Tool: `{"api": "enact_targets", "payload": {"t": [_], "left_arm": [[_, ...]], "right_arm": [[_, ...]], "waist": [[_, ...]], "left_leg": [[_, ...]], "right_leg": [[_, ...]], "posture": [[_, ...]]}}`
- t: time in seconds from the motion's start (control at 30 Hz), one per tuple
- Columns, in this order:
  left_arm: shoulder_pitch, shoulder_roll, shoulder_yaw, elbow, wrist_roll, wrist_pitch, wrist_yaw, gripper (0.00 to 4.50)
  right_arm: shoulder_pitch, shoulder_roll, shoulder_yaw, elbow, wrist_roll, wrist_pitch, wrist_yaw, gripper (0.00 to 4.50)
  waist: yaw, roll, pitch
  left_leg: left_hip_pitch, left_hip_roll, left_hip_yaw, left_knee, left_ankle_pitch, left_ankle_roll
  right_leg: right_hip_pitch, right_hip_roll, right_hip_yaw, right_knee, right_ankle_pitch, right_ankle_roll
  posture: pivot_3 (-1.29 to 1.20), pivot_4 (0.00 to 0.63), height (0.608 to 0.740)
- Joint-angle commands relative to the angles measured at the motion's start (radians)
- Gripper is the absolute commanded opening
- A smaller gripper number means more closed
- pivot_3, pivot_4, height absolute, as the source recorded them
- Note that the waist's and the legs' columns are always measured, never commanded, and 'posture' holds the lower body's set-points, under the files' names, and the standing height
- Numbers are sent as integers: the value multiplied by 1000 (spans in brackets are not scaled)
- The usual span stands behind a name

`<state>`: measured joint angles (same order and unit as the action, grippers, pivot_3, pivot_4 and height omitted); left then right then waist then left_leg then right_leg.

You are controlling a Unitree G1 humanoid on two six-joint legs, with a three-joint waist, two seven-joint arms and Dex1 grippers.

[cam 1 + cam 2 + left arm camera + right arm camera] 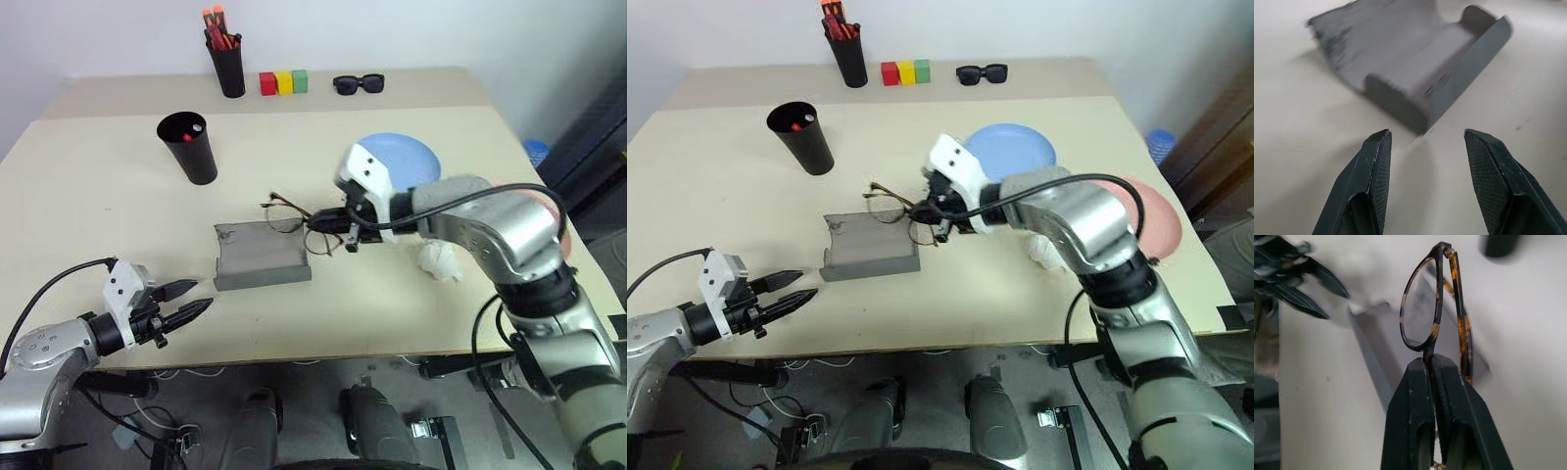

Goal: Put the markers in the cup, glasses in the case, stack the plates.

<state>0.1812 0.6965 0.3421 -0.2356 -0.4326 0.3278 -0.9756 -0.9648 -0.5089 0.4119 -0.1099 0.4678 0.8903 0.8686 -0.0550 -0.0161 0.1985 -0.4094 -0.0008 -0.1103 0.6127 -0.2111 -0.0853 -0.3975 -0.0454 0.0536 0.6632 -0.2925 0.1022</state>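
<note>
Right pincer [1431,363] is gripping the glasses [294,223] at mid-frame.
They are hanging over the open case's [260,257] right end; the left pincer [193,298], lower left, is gaping half-wide, empty, beside the case.

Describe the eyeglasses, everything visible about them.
The glasses are thin-rimmed with clear rounded lenses, and their dark frame shows amber tortoiseshell flecks on rims and slim temples. The right gripper is shut on the frame at the bridge and holds them lifted off the table, over the far edge of the open grey case. Nothing else touches them.
</note>
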Motion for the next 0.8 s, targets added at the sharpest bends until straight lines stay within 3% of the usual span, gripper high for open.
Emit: {"api": "enact_targets", "payload": {"t": [0.03,0.27,0.5,0.6,0.73,0.8], "left_arm": [[-16,3,21,15,19,-55,27,2393],[-6,7,31,-32,-21,-38,47,2393],[40,4,36,-28,-27,-76,32,2393],[40,5,31,-7,-21,-97,30,2393],[-19,-16,38,8,-58,-71,75,2393],[-78,-28,39,12,-82,-21,123,2393]], "right_arm": [[-79,65,109,146,-125,-177,101,30],[-130,165,169,412,-279,-342,193,30],[-100,181,154,429,-320,-344,266,30],[-98,192,130,417,-316,-331,270,908],[-111,209,67,385,-298,-319,245,2847],[-111,207,29,349,-288,-323,239,2847]], "waist": [[2,0,0],[10,0,0],[9,1,0],[10,1,0],[11,1,0],[11,1,0]], "left_leg": [[0,0,0,0,0,0],[0,-1,0,0,0,0],[0,-1,0,-1,0,0],[0,-1,0,-1,0,0],[0,-1,0,-1,0,0],[0,-1,-1,-1,0,0]], "right_leg": [[0,0,0,0,0,0],[0,-1,0,0,0,0],[-2,-1,0,1,0,0],[-2,-1,0,1,0,0],[-2,-1,0,1,0,0],[-1,-1,0,1,0,0]], "posture": [[0,150,740],[0,150,740],[0,150,740],[0,150,740],[0,150,740],[0,150,740]]}}
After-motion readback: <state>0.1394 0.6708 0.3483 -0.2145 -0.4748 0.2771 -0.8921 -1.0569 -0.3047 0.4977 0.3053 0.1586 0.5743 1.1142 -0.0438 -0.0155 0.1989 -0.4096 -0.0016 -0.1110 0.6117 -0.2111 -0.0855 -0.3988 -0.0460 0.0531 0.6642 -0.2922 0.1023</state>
